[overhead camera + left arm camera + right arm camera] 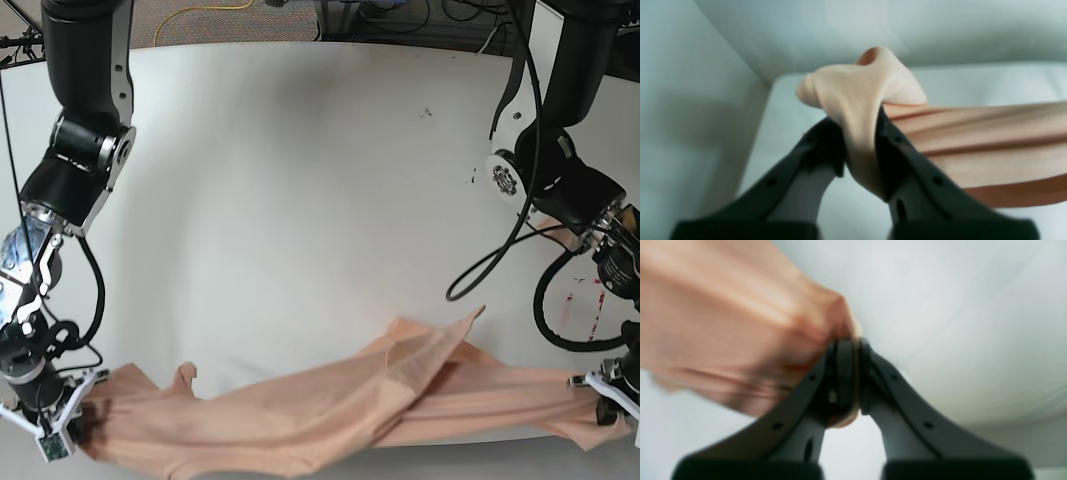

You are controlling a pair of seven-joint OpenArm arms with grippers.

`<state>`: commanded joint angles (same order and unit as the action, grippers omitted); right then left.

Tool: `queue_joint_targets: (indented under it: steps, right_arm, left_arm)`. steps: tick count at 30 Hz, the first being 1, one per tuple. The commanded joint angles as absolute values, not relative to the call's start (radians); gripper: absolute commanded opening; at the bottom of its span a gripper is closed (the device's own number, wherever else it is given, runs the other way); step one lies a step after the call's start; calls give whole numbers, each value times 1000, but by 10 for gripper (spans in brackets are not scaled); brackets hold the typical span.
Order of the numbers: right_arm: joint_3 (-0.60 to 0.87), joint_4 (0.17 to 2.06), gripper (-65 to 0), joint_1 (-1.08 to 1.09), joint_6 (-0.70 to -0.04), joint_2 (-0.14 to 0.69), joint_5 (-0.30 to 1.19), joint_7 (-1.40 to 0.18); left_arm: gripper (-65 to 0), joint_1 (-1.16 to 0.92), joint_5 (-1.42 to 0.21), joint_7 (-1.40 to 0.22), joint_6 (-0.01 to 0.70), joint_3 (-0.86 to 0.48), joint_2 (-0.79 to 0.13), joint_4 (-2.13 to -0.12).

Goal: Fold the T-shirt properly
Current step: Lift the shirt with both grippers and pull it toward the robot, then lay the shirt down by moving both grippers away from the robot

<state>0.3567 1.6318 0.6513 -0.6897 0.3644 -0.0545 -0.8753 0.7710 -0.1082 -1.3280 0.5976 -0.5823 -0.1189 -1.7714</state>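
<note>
While the soft peach-pink cotton T-shirt (330, 410) hangs twisted along the white table's (300, 180) near edge, the left gripper (860, 146) and right gripper (857, 380) each pinch one end. Light and limp, it probably handles best by hem corners.

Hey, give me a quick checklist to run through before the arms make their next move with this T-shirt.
1. Left pincer grip: ok, shut on a bunched fold of the T-shirt.
2. Right pincer grip: ok, jaws closed on a thin edge of cloth.
3. Shirt stretched between the arms: ok, it spans the front of the table in the base view.
4. Cloth flat and untwisted: not ok, it is rolled and crossed over itself near the middle.
5. Print facing up: cannot tell, no print shows.
6. Which corners are held: cannot tell, the wrist views are blurred.
</note>
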Motion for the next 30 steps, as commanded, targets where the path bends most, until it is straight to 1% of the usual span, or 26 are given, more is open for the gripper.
queue_joint_targets:
  steps: [4,6,13,17,19,25,28,30]
  right_arm:
    - [412,1653,-650,518,-691,328,-54,-829]
    - [430,1656,-650,421,-691,303,-54,-791]
    - [438,1675,-650,229,-691,242,-54,-745]
    - [460,1704,-650,119,-691,203,-54,-704]
    - [473,1710,-650,67,-691,180,-54,-676]
    - [476,1712,-650,-48,-691,156,-54,-636]
    - [476,1712,-650,-87,-691,147,-51,-630]
    - [476,1712,-650,-110,-691,136,-38,-625]
  left_arm:
    - [-650,656,-108,-1328,611,-590,-119,-1799]
    - [-650,568,-108,-1331,647,-590,-119,-1837]
    - [-650,358,-108,-1368,697,-593,-119,-1920]
    - [-650,219,-107,-1368,698,-596,-120,-1946]
    - [-650,145,-107,-1368,698,-619,-130,-1946]
    - [-650,-18,-107,-1368,698,-696,-143,-1946]
    - [-650,-73,-107,-1368,698,-711,-147,-1946]
    - [-650,-101,-107,-1368,698,-713,-165,-1946]
